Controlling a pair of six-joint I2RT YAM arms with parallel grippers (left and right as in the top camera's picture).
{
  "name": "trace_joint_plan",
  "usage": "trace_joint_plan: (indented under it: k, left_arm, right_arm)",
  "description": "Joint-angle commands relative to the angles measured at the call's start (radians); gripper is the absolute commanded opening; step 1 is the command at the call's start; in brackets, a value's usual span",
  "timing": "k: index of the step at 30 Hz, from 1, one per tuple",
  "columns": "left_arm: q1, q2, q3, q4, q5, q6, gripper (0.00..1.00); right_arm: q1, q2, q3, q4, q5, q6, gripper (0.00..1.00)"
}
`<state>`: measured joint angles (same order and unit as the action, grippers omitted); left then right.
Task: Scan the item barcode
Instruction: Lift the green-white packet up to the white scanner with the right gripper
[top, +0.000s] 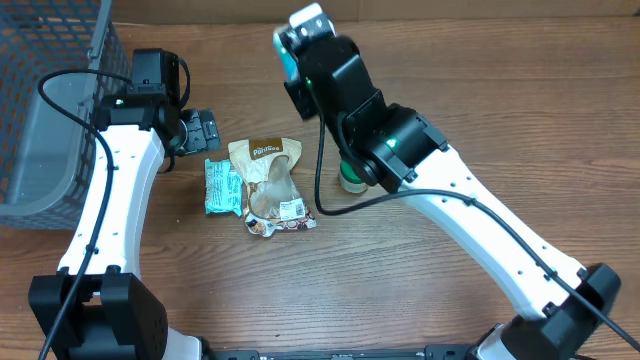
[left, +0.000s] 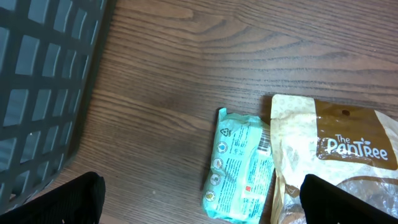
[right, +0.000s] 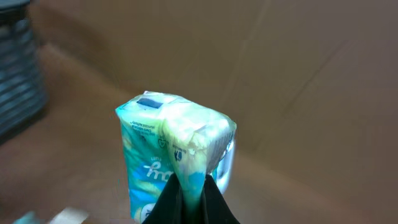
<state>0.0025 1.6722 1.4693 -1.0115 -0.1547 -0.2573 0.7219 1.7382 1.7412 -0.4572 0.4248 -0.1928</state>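
**Item under task.** The held packet (right: 174, 149) is a small teal-and-white pack in a soft film wrap. It is raised clear of the table (top: 420, 290), above its far edge in the overhead view and well apart from the goods lying below.

**Grippers.** The right gripper (right: 189, 202) is closed on the lower end of the held packet, pinching the film into a crease between its fingers. The left gripper (top: 198, 131) stands wide and empty, well above the table between the basket (top: 45, 110) and the loose goods.

**Other goods.** A second teal packet (left: 239, 168) lies flat, touching the brown pouch (left: 336, 158) along one side. A green-and-white object (top: 350, 180) sits partly hidden under the right arm.

**Handling assessment.**
- The packet is judged light and compressible, and its contents give under pressure.
- The film looks smooth, so a slack hold could let it slide. A hard squeeze would wrinkle the printed faces.
- The present hold at one end leaves the broad faces free for reading, which suits the task.
- The narrow end or a seam is the better place to grip, never across the code.

**Barcode.** Part of a barcode can be made out on the faces turned to the right wrist camera. The rest may lie on a hidden face, in which case the packet needs turning.
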Motion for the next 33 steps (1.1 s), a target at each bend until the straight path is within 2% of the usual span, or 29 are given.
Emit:
trace_joint_plan:
  k: [1, 10, 17, 25, 33]
  left_arm:
    - [0.004, 0.002, 0.019, -0.002, -0.009, 0.014, 0.99]
    - [0.004, 0.002, 0.019, -0.002, -0.009, 0.014, 1.00]
    - [0.004, 0.002, 0.019, -0.002, -0.009, 0.014, 1.00]
    - [0.004, 0.002, 0.019, -0.002, -0.009, 0.014, 1.00]
    - [0.004, 0.002, 0.019, -0.002, -0.009, 0.014, 0.99]
  right_arm:
    - [-0.023, 0.086, 0.012, 0.089, 0.080, -0.282, 0.04]
    - [-0.149, 0.346, 0.012, 0.462, 0.080, -0.528, 0.04]
    - [-0.227, 0.491, 0.012, 0.653, 0.052, -0.697, 0.04]
    - [-0.232, 0.579, 0.012, 0.747, -0.027, -0.876, 0.04]
    - [-0.232, 0.606, 0.012, 0.732, -0.034, -0.869, 0.04]
